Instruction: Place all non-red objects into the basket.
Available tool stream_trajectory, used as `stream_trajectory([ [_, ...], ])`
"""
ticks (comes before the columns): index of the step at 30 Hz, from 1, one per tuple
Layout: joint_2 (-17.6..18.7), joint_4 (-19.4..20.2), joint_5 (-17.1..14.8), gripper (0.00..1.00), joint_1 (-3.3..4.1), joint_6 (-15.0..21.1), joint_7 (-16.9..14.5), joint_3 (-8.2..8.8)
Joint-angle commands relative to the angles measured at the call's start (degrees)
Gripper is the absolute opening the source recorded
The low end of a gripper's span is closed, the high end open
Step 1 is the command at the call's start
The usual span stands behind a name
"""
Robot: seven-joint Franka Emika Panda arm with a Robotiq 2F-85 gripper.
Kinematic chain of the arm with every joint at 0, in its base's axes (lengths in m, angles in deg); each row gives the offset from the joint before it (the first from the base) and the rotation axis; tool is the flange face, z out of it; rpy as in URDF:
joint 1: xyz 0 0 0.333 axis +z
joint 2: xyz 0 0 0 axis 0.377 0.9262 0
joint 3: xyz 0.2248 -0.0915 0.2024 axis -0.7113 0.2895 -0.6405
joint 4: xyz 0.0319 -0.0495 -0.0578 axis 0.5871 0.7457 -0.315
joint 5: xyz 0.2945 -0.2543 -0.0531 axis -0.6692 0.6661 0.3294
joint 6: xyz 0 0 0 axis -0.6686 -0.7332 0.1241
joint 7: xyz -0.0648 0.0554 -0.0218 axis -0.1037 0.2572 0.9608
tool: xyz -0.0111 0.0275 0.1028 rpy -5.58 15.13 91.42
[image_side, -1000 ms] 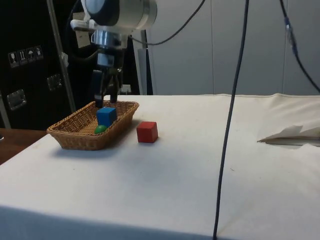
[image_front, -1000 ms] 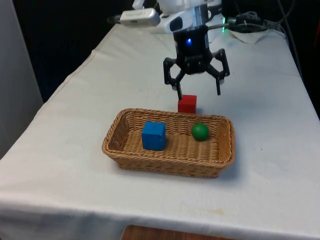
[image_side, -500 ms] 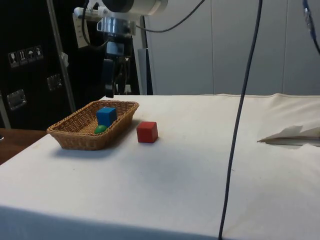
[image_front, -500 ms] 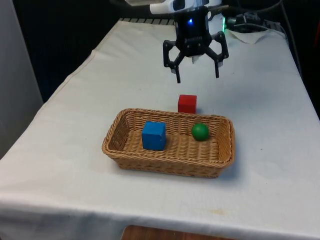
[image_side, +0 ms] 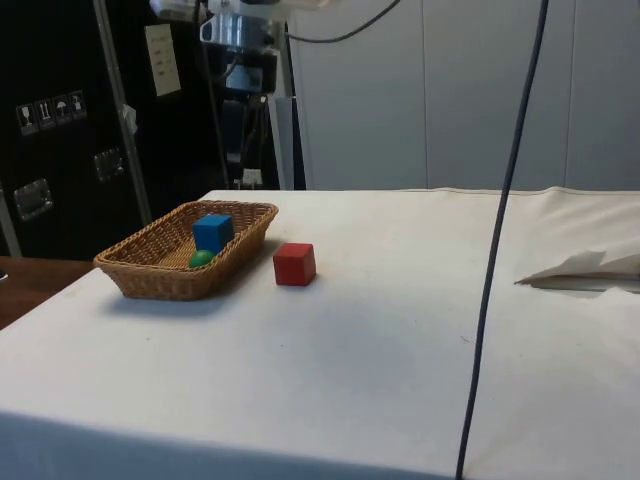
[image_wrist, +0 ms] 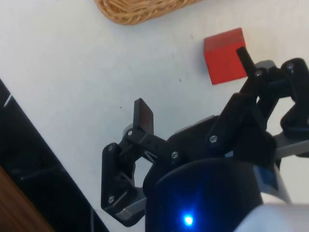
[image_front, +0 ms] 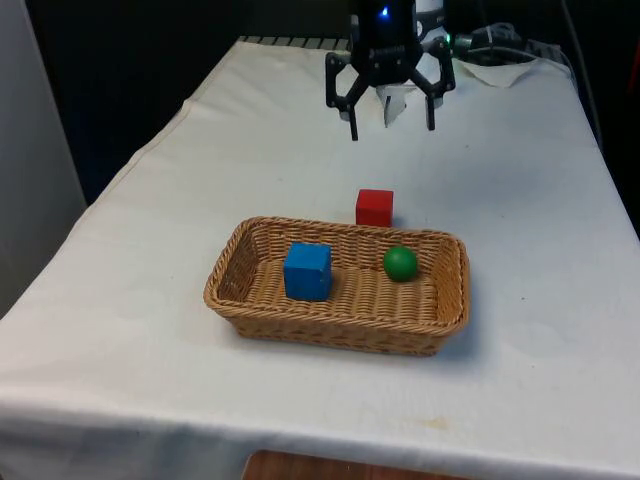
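The task looks complete as far as the pictures show. The blue cube (image_front: 307,270) and the green ball (image_front: 400,263) both lie inside the wicker basket (image_front: 250,300), apart from each other. The red cube (image_front: 374,207) stands on the white cloth (image_front: 150,250) just beside the basket's far wall, which is correct for it. No other non-red object is seen on the table. The gripper (image_front: 391,118) hangs high above the cloth beyond the red cube, with fingers spread wide and holding nothing.
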State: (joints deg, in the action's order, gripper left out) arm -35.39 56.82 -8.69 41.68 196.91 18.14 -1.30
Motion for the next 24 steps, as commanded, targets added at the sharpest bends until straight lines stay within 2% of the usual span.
stream_trajectory([
  [1, -0.5, 0.6, 1.3, 1.00, 0.52, 0.3, 0.8, 0.40],
  [5, -2.3, 1.8, 3.0, 1.00, 0.52, 0.3, 0.8, 0.17],
  [6, -1.9, 1.4, 1.8, 1.00, 0.11, -0.1, 0.0, -0.17],
  [7, -2.6, 2.1, 3.3, 1.00, 0.52, 0.3, 0.8, 0.11],
  [13, -4.9, 3.7, 5.2, 1.00, 0.52, 0.3, 0.9, -0.46],
  [14, -5.2, 4.0, 5.4, 1.00, 0.57, 0.3, 0.9, -0.52],
  [15, -4.8, 3.6, 4.3, 1.00, 0.17, -0.1, 0.0, -0.80],
  [16, -5.4, 4.2, 5.5, 1.00, 0.57, 0.3, 0.8, -0.63],
  [24, -7.0, 6.0, 5.7, 1.00, 0.52, 0.7, 0.2, -1.89],
])
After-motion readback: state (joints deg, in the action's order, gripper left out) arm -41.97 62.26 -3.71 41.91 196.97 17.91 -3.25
